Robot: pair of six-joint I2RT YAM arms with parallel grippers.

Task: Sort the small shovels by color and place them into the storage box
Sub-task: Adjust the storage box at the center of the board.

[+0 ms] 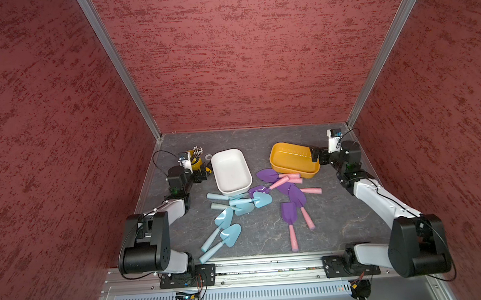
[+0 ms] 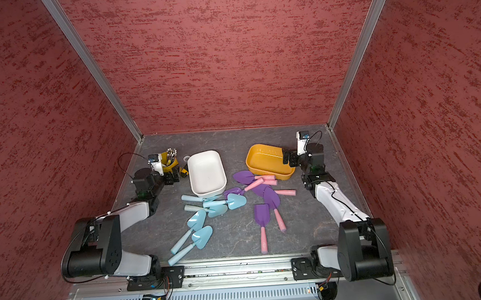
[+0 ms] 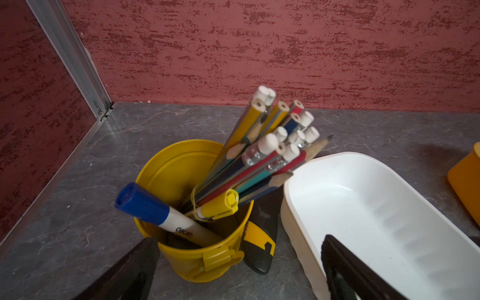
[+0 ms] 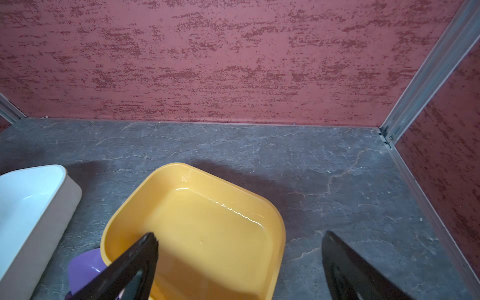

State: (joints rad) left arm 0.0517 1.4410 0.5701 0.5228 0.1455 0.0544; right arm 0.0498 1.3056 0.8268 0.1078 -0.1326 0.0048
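Several light blue shovels (image 1: 237, 206) (image 2: 211, 207) lie in front of the empty white storage box (image 1: 230, 171) (image 2: 207, 170) (image 3: 363, 207). Several shovels with purple blades and pink handles (image 1: 290, 212) (image 2: 262, 214) lie before the empty yellow storage box (image 1: 293, 160) (image 2: 269, 161) (image 4: 207, 228). My left gripper (image 1: 203, 173) (image 3: 239, 240) stands open at the back left, in front of a pencil cup. My right gripper (image 1: 318, 155) (image 4: 240, 236) is open over the yellow box's right rim, holding nothing. One purple blade (image 4: 85, 262) peeks out beside that box.
A yellow cup (image 1: 195, 159) (image 3: 192, 207) of pencils and markers stands in the back left corner, with a black-and-yellow tool (image 3: 259, 244) beside it. A small white ring (image 1: 208, 157) lies by the white box's back left corner. Red walls close three sides; a metal rail (image 1: 270, 266) runs along the front.
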